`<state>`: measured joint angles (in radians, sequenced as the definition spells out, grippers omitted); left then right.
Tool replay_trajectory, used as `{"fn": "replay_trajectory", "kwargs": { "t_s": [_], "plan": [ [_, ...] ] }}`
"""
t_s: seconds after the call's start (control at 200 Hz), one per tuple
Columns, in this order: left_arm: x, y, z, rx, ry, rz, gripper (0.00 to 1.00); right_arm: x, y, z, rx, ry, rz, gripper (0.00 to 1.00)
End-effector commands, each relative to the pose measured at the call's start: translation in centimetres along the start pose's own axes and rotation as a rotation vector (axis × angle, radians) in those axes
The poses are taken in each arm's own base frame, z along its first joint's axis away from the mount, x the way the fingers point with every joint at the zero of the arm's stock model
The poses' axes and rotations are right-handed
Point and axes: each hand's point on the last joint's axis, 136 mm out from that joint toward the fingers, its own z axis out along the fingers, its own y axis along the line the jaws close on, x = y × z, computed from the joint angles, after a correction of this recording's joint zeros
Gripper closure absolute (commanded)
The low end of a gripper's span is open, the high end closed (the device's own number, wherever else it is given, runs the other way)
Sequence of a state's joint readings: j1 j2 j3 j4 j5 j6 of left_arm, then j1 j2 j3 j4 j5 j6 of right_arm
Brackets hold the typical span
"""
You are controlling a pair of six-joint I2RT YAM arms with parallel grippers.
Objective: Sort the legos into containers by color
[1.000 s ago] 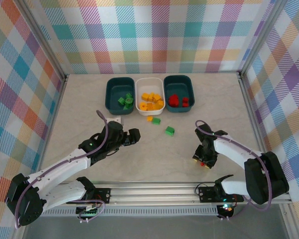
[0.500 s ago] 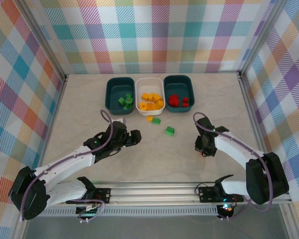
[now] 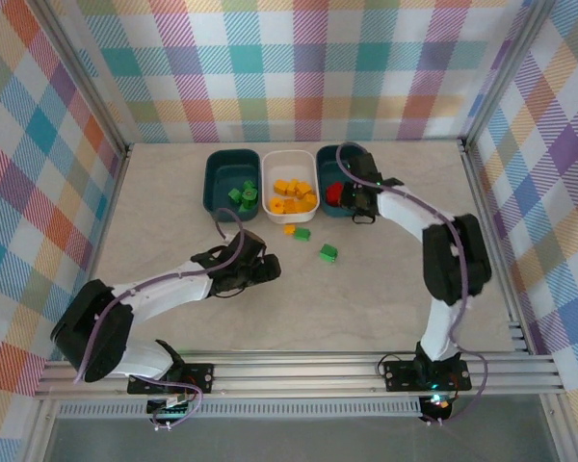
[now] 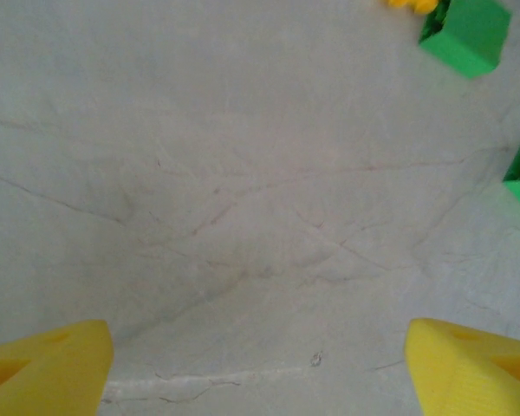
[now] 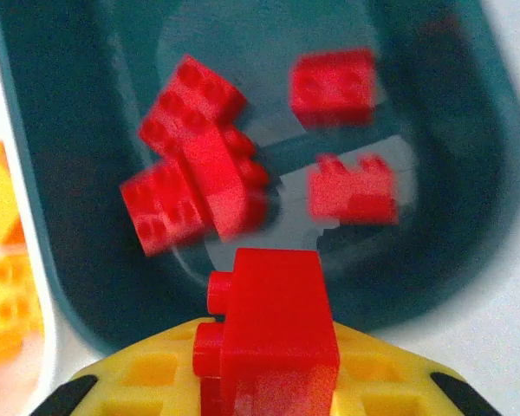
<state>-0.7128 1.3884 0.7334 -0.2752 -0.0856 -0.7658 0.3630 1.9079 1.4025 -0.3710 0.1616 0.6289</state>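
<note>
Glossy smooth plastic red brick (image 5: pixel 277 329); dark teal tub (image 5: pixel 61 104) smooth semi-gloss plastic; worktop (image 4: pixel 243 217) matt, stone-look, with fine hairline veins.

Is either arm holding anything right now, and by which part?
The right gripper pinches a red lego by its near end, above a teal tub. The left gripper is open and holds nothing.
</note>
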Motion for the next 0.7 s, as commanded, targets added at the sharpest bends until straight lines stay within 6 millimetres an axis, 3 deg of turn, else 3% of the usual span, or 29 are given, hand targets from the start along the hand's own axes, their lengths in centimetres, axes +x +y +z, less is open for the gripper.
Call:
{"fn": "replay_trajectory", "kwargs": {
  "t_s": [0.0,0.04,0.15,0.27,0.38,0.52,0.7],
  "plan": [
    [1.5,-0.9,0.5,0.044,0.053,-0.037,0.13,-2.7,2.5,1.2,-0.065,-0.013,-0.039,0.67],
    [1.7,-0.9,0.5,0.039,0.055,-0.032,0.13,-3.3,2.8,1.2,-0.061,-0.016,-0.044,0.54],
    [1.4,-1.5,0.1,0.043,0.051,-0.02,0.13,-4.3,3.6,-0.1,-0.075,-0.033,-0.065,0.46],
    [0.7,-2.2,-0.1,0.039,0.053,0.002,0.13,-4.4,3.5,-1.7,-0.099,-0.069,-0.061,0.53],
    [0.4,-3.2,0.3,0.043,0.065,0.024,0.13,-3.8,3.1,-2.3,-0.102,-0.059,-0.058,0.53],
    [0.2,-3.7,0.8,0.04,0.067,0.027,0.14,-2.2,1.4,-1.5,-0.045,-0.031,-0.053,0.46],
    [0.4,-2.9,0.6,0.023,0.055,0.022,0.13,0.2,-0.1,1.0,0.025,0.056,-0.104,0.33]
  ]
}}
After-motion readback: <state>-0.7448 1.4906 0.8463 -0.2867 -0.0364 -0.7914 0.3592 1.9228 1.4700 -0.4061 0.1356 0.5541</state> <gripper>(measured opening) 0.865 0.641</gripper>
